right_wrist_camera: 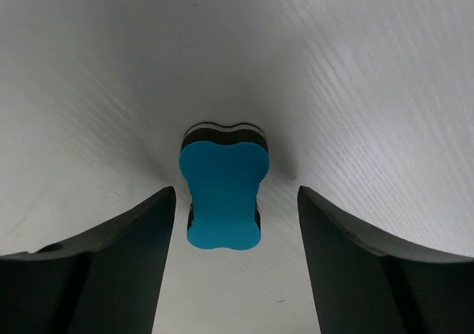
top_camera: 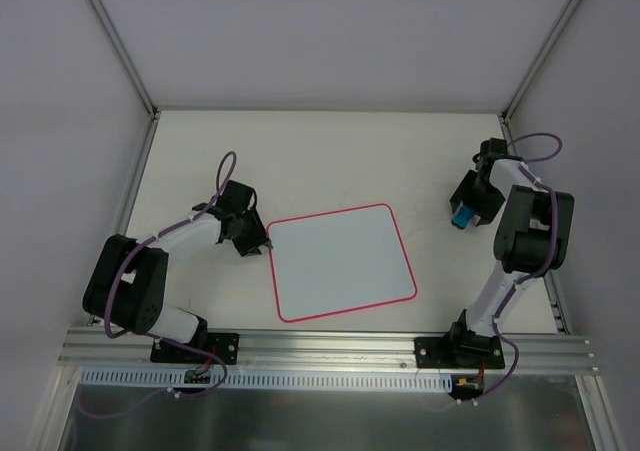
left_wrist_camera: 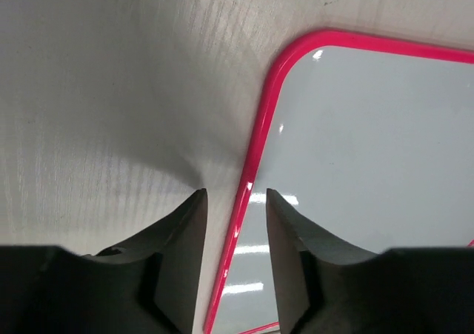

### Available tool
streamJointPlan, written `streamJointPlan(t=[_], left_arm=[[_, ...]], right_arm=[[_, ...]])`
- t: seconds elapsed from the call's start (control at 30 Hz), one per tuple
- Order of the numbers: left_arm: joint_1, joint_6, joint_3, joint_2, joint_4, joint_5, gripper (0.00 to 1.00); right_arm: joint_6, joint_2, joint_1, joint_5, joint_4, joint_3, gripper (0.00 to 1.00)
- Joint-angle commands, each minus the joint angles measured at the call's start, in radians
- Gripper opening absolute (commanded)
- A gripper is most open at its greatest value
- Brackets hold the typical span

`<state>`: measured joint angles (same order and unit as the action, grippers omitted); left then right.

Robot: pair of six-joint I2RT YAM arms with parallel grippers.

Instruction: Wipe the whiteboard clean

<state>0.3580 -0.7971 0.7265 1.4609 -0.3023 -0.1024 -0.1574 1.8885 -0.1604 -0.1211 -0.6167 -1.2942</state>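
A pale table [top_camera: 330, 151] sits inside grey walls. Only the overhead view shows the whole whiteboard [top_camera: 340, 261], which lies flat just right of the left gripper [left_wrist_camera: 233, 197], its red-pink border framing a glossy bluish-white surface. The left wrist view shows those fingers slightly parted, straddling the board's left border. The right wrist view shows the right gripper [right_wrist_camera: 237, 201] spread wide around a blue eraser [right_wrist_camera: 222, 189], touching neither side.
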Motion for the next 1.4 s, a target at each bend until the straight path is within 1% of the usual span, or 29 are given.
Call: streamJointPlan(t=[0.0, 0.07, 0.1, 0.2, 0.23, 0.33, 0.37, 0.4, 0.43, 0.47, 0.5, 0.53, 0.57, 0.6, 0.67, 0.7, 0.73, 0.83, 0.87, 1.03, 1.13, 1.2, 1.37], left_arm=[[-0.004, 0.025, 0.048, -0.065, -0.043, 0.036, 0.4], [-0.004, 0.042, 0.076, -0.094, -0.069, 0.058, 0.5], [-0.004, 0.051, 0.102, -0.105, -0.08, 0.067, 0.61], [-0.005, 0.096, 0.167, -0.164, -0.132, 0.096, 0.74], [-0.007, 0.11, 0.188, -0.201, -0.147, 0.128, 0.81], [-0.021, 0.173, 0.298, -0.279, -0.218, 0.141, 0.99], [-0.022, 0.218, 0.332, -0.299, -0.236, 0.165, 0.99], [-0.025, 0.245, 0.399, -0.341, -0.266, 0.184, 0.99], [-0.024, 0.272, 0.431, -0.364, -0.277, 0.203, 0.99], [-0.024, 0.339, 0.468, -0.384, -0.287, 0.248, 0.99], [-0.024, 0.373, 0.534, -0.404, -0.302, 0.272, 0.99], [-0.024, 0.403, 0.566, -0.442, -0.308, 0.297, 0.99], [-0.024, 0.468, 0.602, -0.461, -0.313, 0.319, 0.99], [-0.025, 0.501, 0.669, -0.477, -0.317, 0.366, 0.99], [-0.024, 0.576, 0.738, -0.523, -0.322, 0.414, 0.99], [-0.024, 0.596, 0.805, -0.54, -0.324, 0.455, 0.99], [-0.025, 0.627, 0.836, -0.568, -0.322, 0.478, 0.99], [-0.024, 0.68, 0.951, -0.603, -0.32, 0.529, 0.99], [-0.024, 0.717, 0.974, -0.609, -0.32, 0.536, 0.99], [-0.021, 0.783, 1.054, -0.658, -0.32, 0.579, 0.99], [-0.005, 0.788, 1.077, -0.678, -0.319, 0.601, 0.99], [0.005, 0.82, 1.087, -0.683, -0.319, 0.615, 0.99], [0.035, 0.831, 1.102, -0.702, -0.319, 0.612, 0.99]], right_arm=[[0.013, -0.063, -0.016, -0.017, -0.012, 0.018, 0.73], [0.016, -0.123, -0.018, -0.041, -0.031, 0.029, 0.88], [0.028, -0.149, -0.018, -0.051, -0.044, 0.032, 0.99], [0.061, -0.265, -0.021, -0.068, -0.077, 0.033, 0.99], [0.091, -0.329, -0.022, -0.068, -0.087, 0.027, 0.99], [0.149, -0.428, -0.037, -0.046, -0.136, -0.033, 0.99], [0.182, -0.493, -0.045, -0.043, -0.149, -0.081, 0.99], [0.197, -0.528, -0.048, -0.046, -0.167, -0.109, 0.99], [0.209, -0.561, -0.05, -0.043, -0.179, -0.143, 0.99], [0.235, -0.592, -0.054, -0.037, -0.187, -0.177, 0.99], [0.246, -0.65, -0.054, -0.034, -0.201, -0.251, 0.99], [0.258, -0.676, -0.054, -0.028, -0.206, -0.292, 0.99], [0.271, -0.701, -0.056, -0.016, -0.212, -0.333, 0.99], [0.298, -0.747, -0.056, 0.013, -0.216, -0.411, 0.99], [0.321, -0.785, -0.054, 0.049, -0.215, -0.482, 0.99], [0.338, -0.805, -0.054, 0.057, -0.216, -0.513, 0.99], [0.341, -0.836, -0.056, 0.057, -0.216, -0.568, 0.99], [0.355, -0.896, -0.054, 0.061, -0.213, -0.641, 0.99], [0.358, -0.91, -0.054, 0.066, -0.212, -0.654, 0.99], [0.366, -0.976, -0.051, 0.087, -0.204, -0.698, 0.99], [0.371, -1.006, -0.039, 0.09, -0.192, -0.708, 0.99], [0.377, -1.023, -0.024, 0.09, -0.187, -0.703, 0.99], [0.386, -1.049, -0.007, 0.084, -0.175, -0.683, 0.99]])
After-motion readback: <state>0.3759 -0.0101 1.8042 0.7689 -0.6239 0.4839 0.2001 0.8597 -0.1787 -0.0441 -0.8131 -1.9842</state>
